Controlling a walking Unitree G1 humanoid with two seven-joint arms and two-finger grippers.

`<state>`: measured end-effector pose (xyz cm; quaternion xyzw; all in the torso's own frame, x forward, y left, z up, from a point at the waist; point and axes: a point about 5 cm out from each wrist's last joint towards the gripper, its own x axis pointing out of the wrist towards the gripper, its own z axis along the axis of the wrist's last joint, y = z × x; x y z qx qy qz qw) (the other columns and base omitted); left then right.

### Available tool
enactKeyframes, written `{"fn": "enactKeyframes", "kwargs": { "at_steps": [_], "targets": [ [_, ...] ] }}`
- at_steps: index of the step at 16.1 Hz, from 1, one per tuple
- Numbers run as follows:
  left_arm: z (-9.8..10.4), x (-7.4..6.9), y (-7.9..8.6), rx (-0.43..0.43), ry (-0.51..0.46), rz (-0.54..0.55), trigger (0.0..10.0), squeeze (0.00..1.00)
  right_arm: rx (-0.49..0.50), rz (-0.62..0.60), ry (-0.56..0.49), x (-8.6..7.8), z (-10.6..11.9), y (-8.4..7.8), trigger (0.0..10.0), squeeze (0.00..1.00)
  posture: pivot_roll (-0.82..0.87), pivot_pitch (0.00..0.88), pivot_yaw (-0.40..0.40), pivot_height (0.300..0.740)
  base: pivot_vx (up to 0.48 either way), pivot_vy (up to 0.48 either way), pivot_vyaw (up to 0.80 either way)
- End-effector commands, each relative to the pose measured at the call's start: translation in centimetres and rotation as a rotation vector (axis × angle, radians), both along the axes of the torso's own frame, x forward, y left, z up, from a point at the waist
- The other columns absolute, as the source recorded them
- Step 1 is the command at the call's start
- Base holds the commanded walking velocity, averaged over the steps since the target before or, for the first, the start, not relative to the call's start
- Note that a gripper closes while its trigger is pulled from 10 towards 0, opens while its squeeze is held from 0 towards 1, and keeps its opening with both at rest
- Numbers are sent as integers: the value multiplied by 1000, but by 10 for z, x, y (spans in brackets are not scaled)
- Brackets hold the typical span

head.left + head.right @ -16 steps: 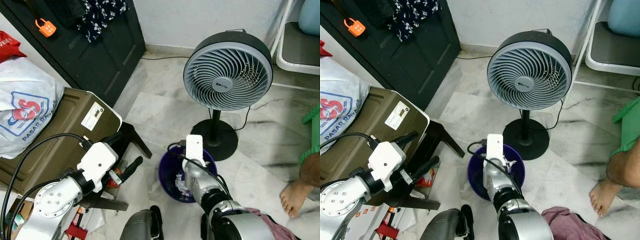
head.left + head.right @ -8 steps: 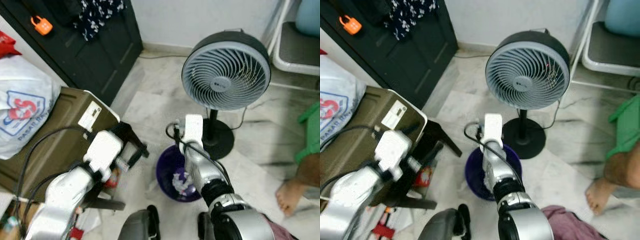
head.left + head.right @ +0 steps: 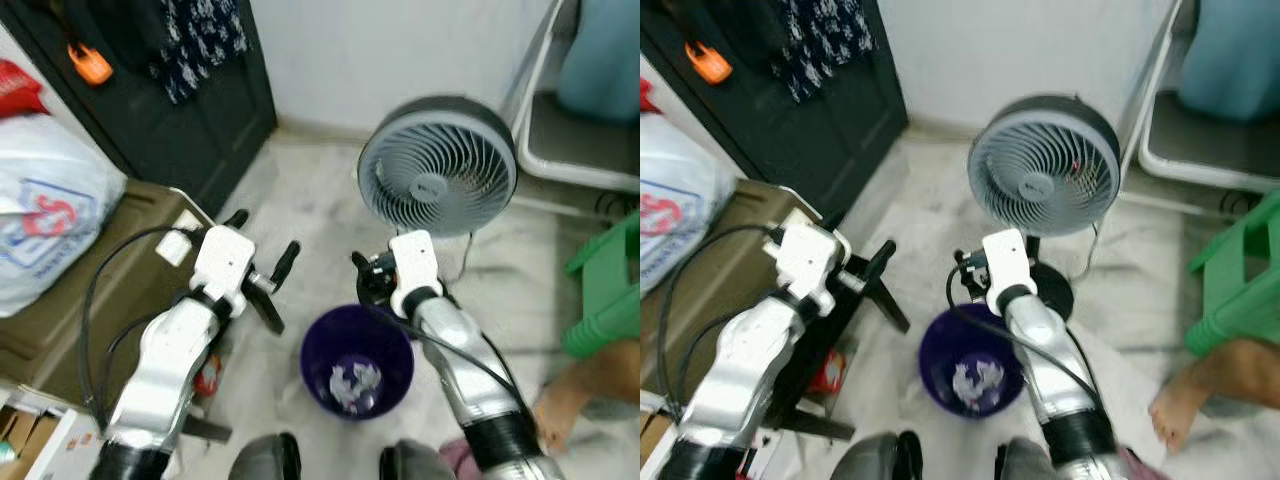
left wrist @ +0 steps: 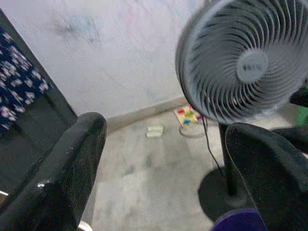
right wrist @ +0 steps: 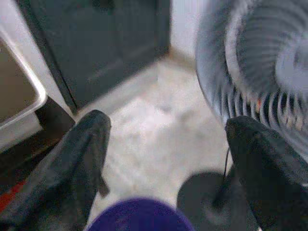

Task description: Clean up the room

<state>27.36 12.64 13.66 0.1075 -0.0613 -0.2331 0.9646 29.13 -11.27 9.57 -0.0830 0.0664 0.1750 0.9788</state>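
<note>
A purple bin (image 3: pixel 310 350) stands on the marble floor just before me, with crumpled white paper (image 3: pixel 350 381) in its bottom. My left gripper (image 3: pixel 264 241) is raised to the bin's left, open and empty; its fingers (image 4: pixel 62 178) frame bare floor. My right gripper (image 3: pixel 366 279) hovers above the bin's far rim, close to the fan's pole, open with nothing in it. Its fingers (image 5: pixel 65 173) frame the bin (image 5: pixel 139 214) and the fan (image 5: pixel 260 62).
A grey standing fan (image 3: pixel 437 165) rises right behind the bin. An olive case (image 3: pixel 60 290) with a white bag (image 3: pixel 50 210) lies at left, beside a black door (image 3: pixel 170 90). At right are a green stool (image 3: pixel 605 300), a person's foot (image 3: pixel 590 390) and a white chair (image 3: pixel 580 130).
My right gripper has come up out of the bin to above its far rim. The left arm has lifted too. The head camera has shifted, so the whole scene sits differently.
</note>
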Motion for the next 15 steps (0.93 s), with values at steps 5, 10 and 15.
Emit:
{"fn": "enactKeyframes", "kwargs": {
  "at_steps": [5,10,15],
  "targets": [
    [3,18,3,-35,-65,103,10000,0,-3,-46,-79,-2,16,-13,10000,1000,-170,0,103,740,0,0,0],
    [-10,18,36,-82,-49,348,10000,0,203,-286,-122,21,31,-23,10000,1000,-150,0,91,740,0,0,0],
    [-20,17,44,-152,-4,459,10000,0,211,-303,-82,14,16,-31,10000,0,-154,0,80,740,0,0,0]
  ]
}}
